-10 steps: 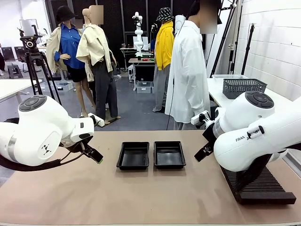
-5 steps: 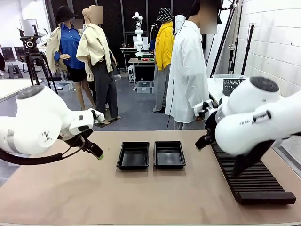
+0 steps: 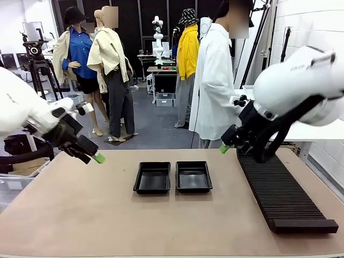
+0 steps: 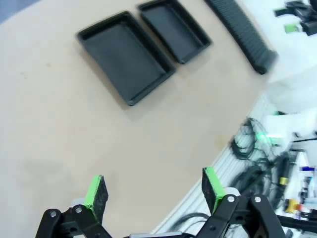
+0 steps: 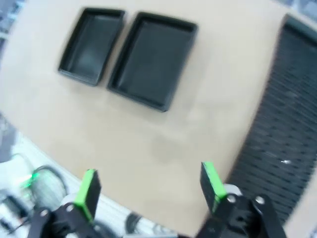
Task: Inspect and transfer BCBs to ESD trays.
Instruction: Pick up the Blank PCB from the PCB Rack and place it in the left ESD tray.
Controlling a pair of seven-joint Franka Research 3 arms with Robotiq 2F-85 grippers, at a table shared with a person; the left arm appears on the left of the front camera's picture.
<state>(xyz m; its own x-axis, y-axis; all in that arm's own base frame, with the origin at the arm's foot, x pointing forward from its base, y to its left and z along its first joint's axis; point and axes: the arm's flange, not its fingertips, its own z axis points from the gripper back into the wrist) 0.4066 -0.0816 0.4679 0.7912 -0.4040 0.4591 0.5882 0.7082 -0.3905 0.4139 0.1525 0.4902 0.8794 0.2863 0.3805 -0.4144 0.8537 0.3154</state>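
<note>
Aloft, left hand (image 4: 154, 191) spread, right hand (image 5: 148, 187) spread

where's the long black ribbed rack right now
In the front view the rack lies lengthwise on the right side of the table, right of the right-hand ESD tray with a gap between them.

Both rounded arms (image 3: 293, 80) are white, with left gripper (image 4: 154, 188) and right gripper (image 5: 149, 186) black (green pads (image 4: 96, 193)).
</note>
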